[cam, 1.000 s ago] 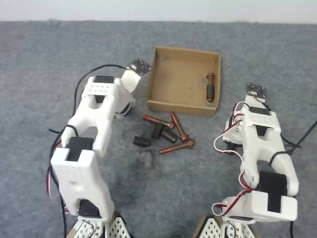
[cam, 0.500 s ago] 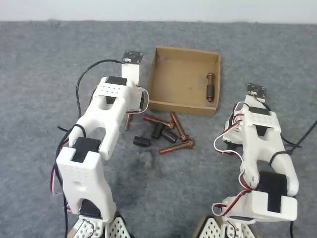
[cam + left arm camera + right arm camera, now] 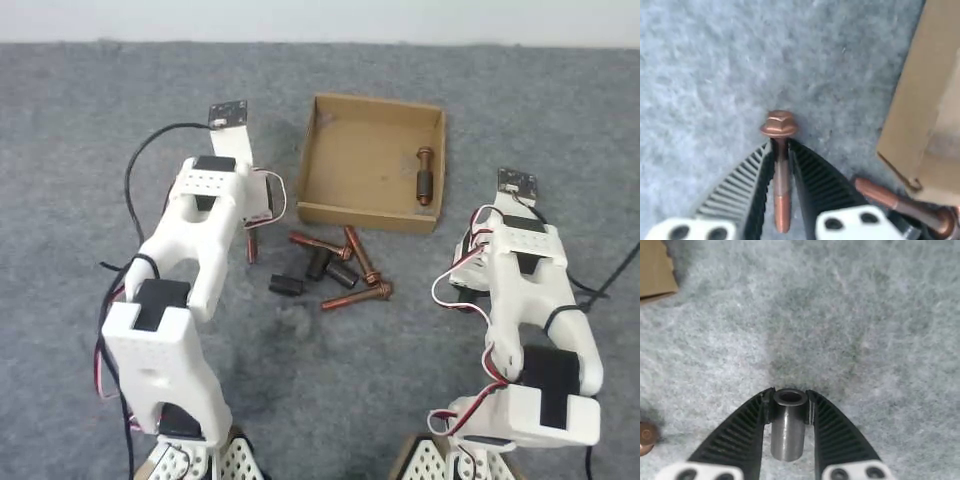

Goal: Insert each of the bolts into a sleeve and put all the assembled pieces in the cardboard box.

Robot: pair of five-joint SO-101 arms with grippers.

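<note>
Bolt (image 3: 781, 182) in left end effector (image 3: 780, 146), sleeve (image 3: 788, 432) in right end effector (image 3: 789, 395)

the table (image 3: 70, 110) wears grey, fuzzy carpet (mottled, with one darker smudge) beneath the jaws; far beyond them runs a pale wall (image 3: 320, 20).

Copper and black metal on a mottled grey counter (image 3: 80, 150)
A copper-coloured bolt (image 3: 779, 165) is shown between black, ribbed fingers (image 3: 747, 187), and a dark grey sleeve (image 3: 788, 427) between fingers of the same black ribbing; the cardboard box (image 3: 360, 160) is plain tan brown; the arms (image 3: 190, 250) are finished in white with black blocks, and wired in red, white and black
</note>
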